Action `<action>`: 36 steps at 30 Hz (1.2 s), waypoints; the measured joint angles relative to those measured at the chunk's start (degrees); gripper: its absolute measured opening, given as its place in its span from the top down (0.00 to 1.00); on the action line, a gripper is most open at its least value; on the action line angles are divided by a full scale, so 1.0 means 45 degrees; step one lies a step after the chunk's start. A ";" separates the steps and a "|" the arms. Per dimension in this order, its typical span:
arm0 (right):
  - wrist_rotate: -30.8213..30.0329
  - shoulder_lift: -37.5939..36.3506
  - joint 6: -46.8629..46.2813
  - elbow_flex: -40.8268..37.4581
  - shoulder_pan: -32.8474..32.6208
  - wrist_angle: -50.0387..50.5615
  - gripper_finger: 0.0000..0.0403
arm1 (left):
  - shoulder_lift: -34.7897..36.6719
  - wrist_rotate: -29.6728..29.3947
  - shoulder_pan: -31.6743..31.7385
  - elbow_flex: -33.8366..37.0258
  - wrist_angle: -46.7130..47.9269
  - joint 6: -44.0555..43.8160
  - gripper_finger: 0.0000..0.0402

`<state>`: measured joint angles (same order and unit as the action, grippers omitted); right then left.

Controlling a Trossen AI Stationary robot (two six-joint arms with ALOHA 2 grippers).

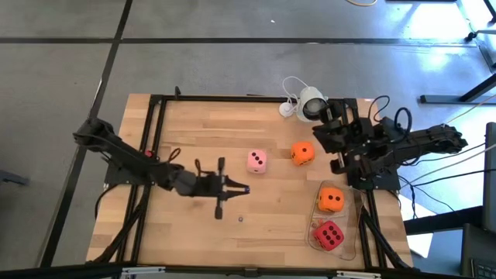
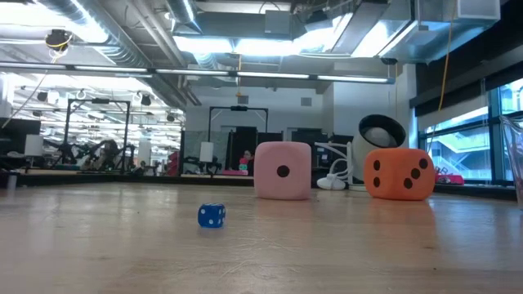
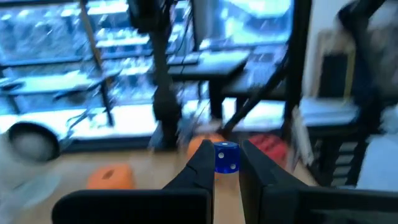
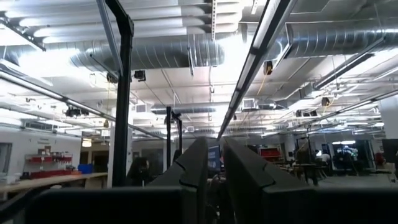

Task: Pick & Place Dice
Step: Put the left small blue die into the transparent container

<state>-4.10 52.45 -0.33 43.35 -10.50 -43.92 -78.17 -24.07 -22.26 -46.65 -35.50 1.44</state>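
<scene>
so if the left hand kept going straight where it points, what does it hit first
Probably the orange die by the right edge; the left hand, shut on a blue die, may sit high enough to clear it.

Dark arms [image 1: 132, 159] — black cables.

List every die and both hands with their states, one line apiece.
Left hand: shut on a small blue die, raised above the table.
Right hand: at the table's right side, aimed upward.
Second blue die: lying free on the table.
Pink die: free on the table.
Orange die: free on the table.
Second orange die: in the clear container.
Red die: in the same container.
</scene>
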 joint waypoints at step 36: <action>0.0106 -0.1459 0.0217 0.3347 0.0015 0.1496 0.86 | -1.6590 0.5593 0.2953 -1.9276 -0.0347 -0.0095 0.95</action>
<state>-3.62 45.89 0.64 58.41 -10.44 -37.19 -152.83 1.10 -8.97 -133.40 -37.06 1.02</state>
